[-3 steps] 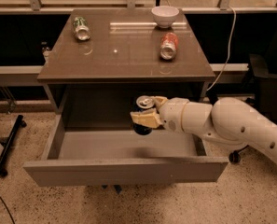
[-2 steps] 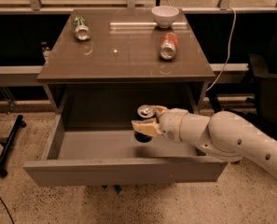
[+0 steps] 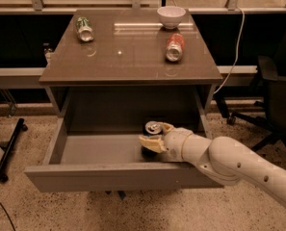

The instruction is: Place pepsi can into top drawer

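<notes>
The glossy brown worktop (image 3: 128, 61) bears a green-white can (image 3: 84, 28) and an orange-red can (image 3: 174, 47), both apparently lying, and a white bowl (image 3: 171, 17). Below, the pincer (image 3: 155, 134) is letting go of the dark blue can (image 3: 153, 127) in the grey-brown drawer (image 3: 123, 177).

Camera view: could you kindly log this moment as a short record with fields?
gripper: inside the open top drawer, right of middle, opening to let go of the pepsi can
pepsi can: upright, silver top up, low in the drawer; contact with the drawer floor cannot be told
top drawer: pulled out
cabinet top: green-white can lying at back left, orange-red can lying at right, white bowl at back
</notes>
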Controlling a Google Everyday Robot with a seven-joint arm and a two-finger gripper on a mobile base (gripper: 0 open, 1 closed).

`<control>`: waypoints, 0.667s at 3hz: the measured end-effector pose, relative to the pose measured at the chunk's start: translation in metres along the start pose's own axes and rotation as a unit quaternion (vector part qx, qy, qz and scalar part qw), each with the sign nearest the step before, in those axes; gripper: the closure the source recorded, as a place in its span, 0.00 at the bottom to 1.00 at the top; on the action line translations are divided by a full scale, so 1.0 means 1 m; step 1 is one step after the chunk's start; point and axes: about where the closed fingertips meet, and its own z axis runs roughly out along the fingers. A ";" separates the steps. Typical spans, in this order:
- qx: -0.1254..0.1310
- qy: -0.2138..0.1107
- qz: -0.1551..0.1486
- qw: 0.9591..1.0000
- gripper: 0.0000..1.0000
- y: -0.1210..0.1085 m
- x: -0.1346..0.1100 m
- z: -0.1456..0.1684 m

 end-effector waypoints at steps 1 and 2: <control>0.024 0.002 0.017 1.000 0.36 -0.010 0.020 0.008; 0.032 -0.002 0.000 0.999 0.13 -0.016 0.012 0.016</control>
